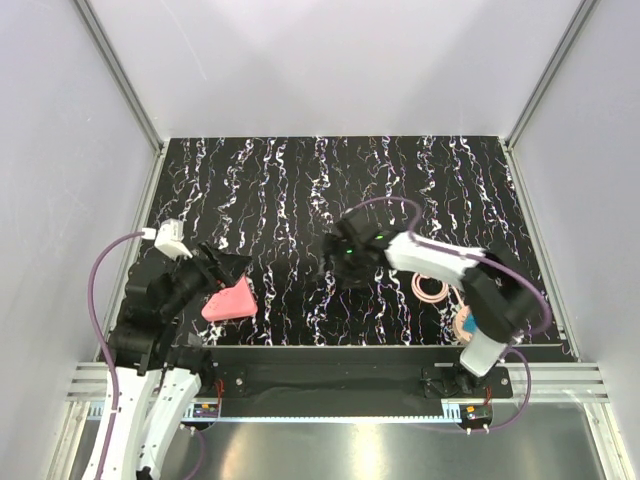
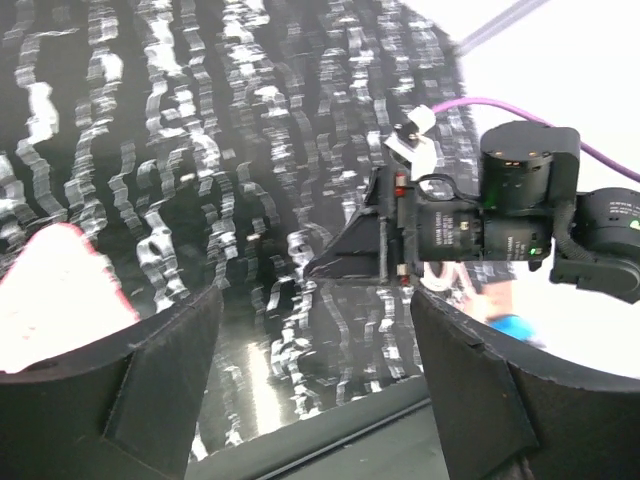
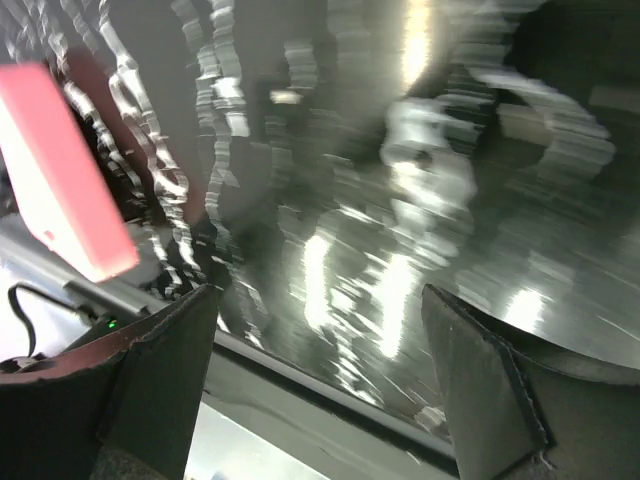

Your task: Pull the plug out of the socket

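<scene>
A pink wedge-shaped block lies on the black marbled table at the front left. It shows at the left edge of the left wrist view and at the upper left of the right wrist view. I cannot make out a separate plug or socket on it. My left gripper is open and empty, just behind and above the block. My right gripper is open and empty over the table's middle, right of the block, and also shows in the left wrist view.
A pink ring and a small blue and orange object lie at the front right, beside the right arm. A white connector on a purple cable sits at the left arm. The table's front edge is close below both grippers.
</scene>
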